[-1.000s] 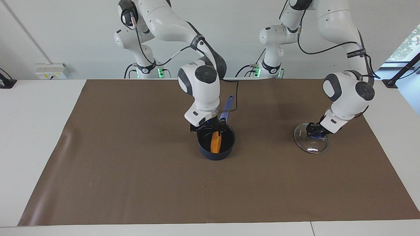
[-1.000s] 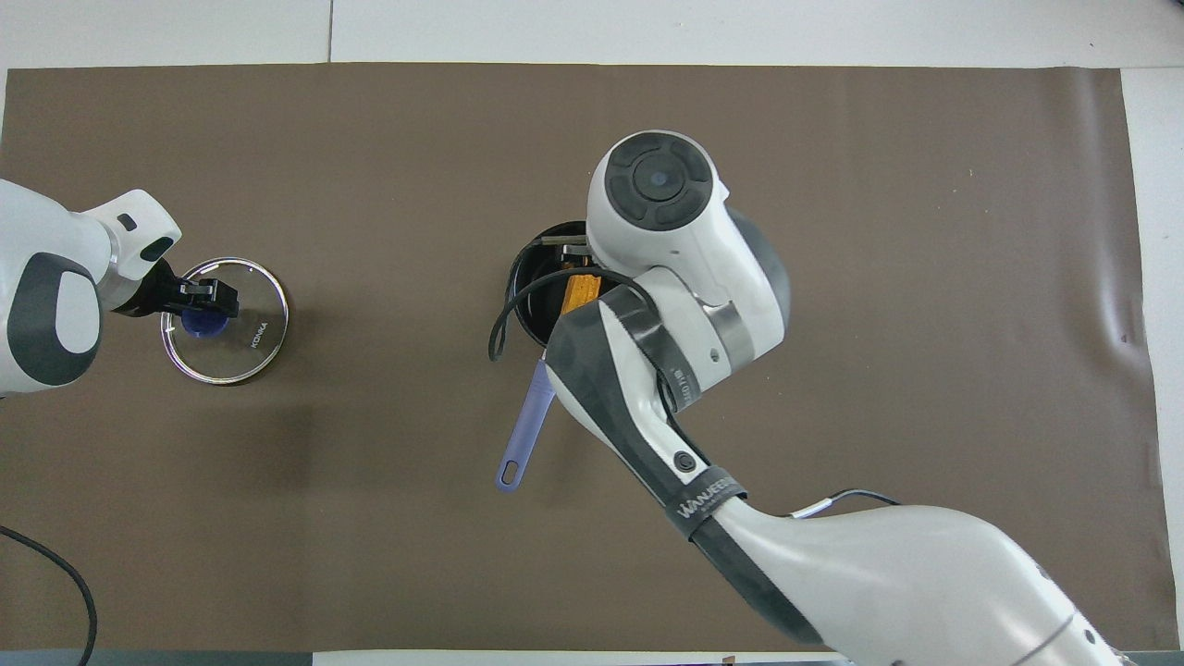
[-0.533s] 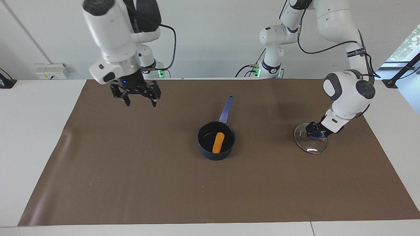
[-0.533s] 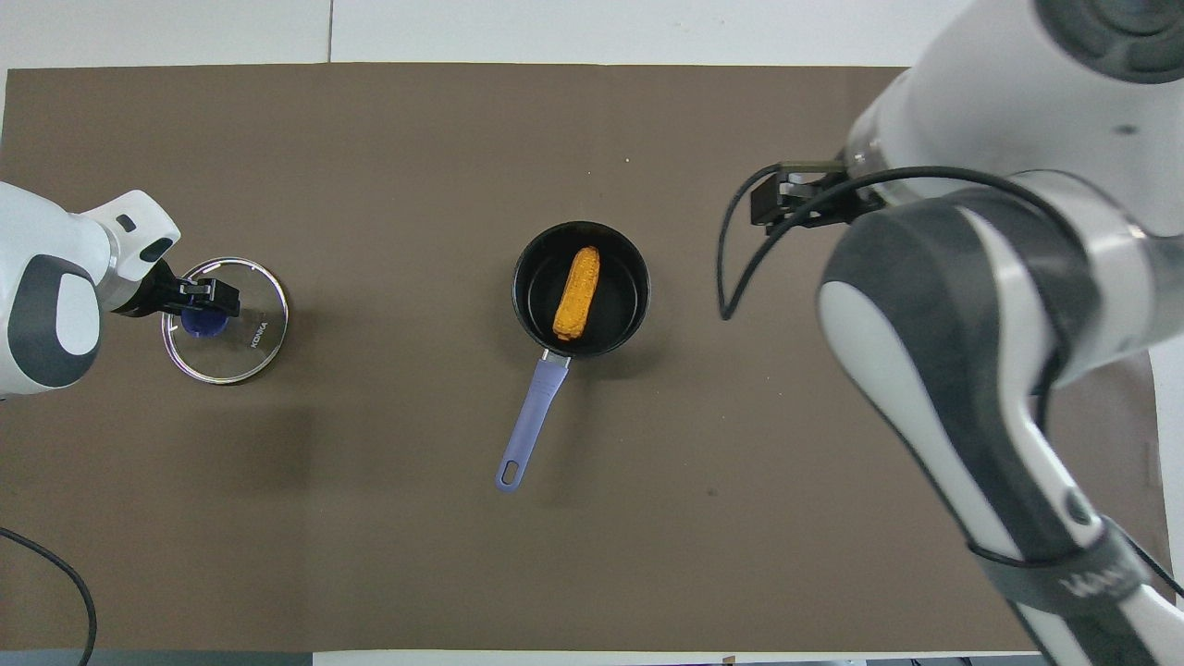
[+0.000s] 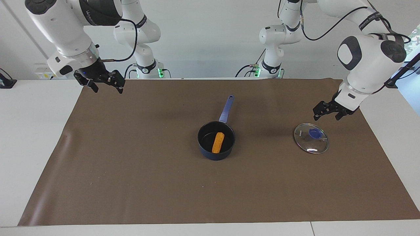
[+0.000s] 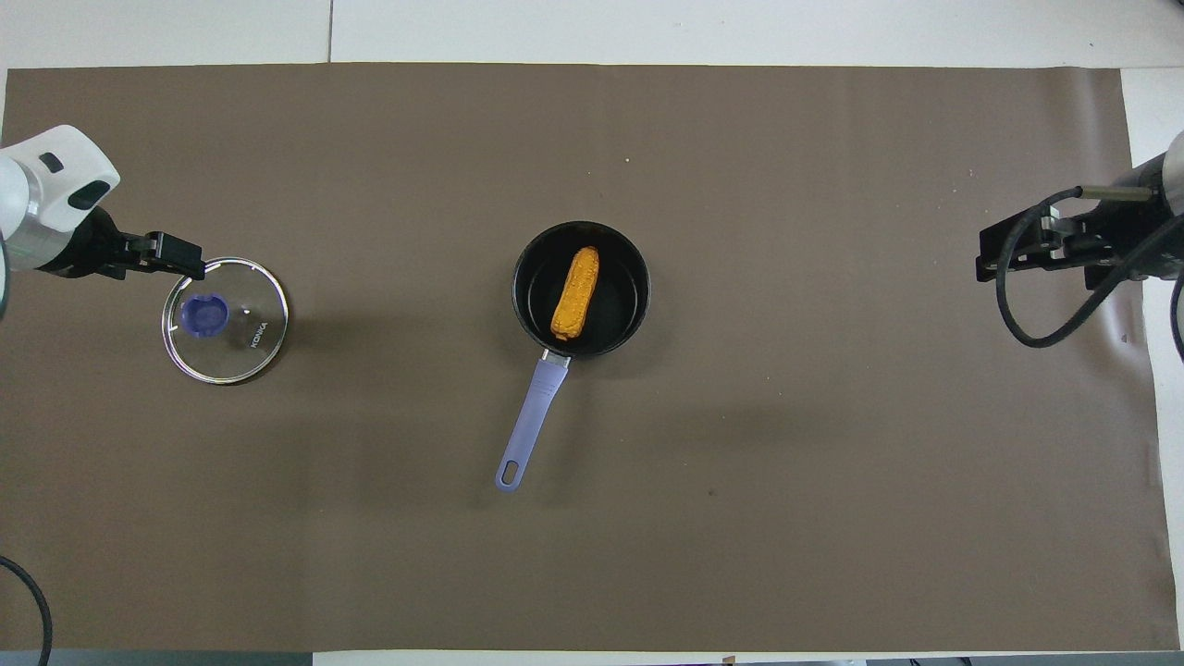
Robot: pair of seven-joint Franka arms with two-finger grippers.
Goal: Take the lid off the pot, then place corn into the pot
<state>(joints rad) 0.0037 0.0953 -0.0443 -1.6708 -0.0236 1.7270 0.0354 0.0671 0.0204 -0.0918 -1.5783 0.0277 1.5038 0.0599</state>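
The dark blue pot [image 5: 215, 154] stands on the mat mid-table, its light-blue handle [image 5: 226, 109] pointing toward the robots. The yellow-orange corn [image 5: 218, 142] lies inside it; the overhead view shows both the corn [image 6: 574, 292] and the pot [image 6: 618, 310]. The glass lid [image 5: 311, 144] with its blue knob [image 5: 315, 133] lies flat on the mat toward the left arm's end, also in the overhead view [image 6: 225, 351]. My left gripper [image 5: 326, 115] is open and empty, raised over the mat at the lid's edge [image 6: 171, 259]. My right gripper [image 5: 105, 87] is open and empty, raised over the mat at its own end [image 6: 990, 259].
A brown mat [image 5: 131, 164] covers most of the white table [image 5: 32, 131]. A wall socket box [image 5: 51, 70] sits by the table's edge at the right arm's end.
The right gripper let go of the corn in the pot and swung up and away to its own end. The left gripper opened, released the lid's knob and rose off the lid.
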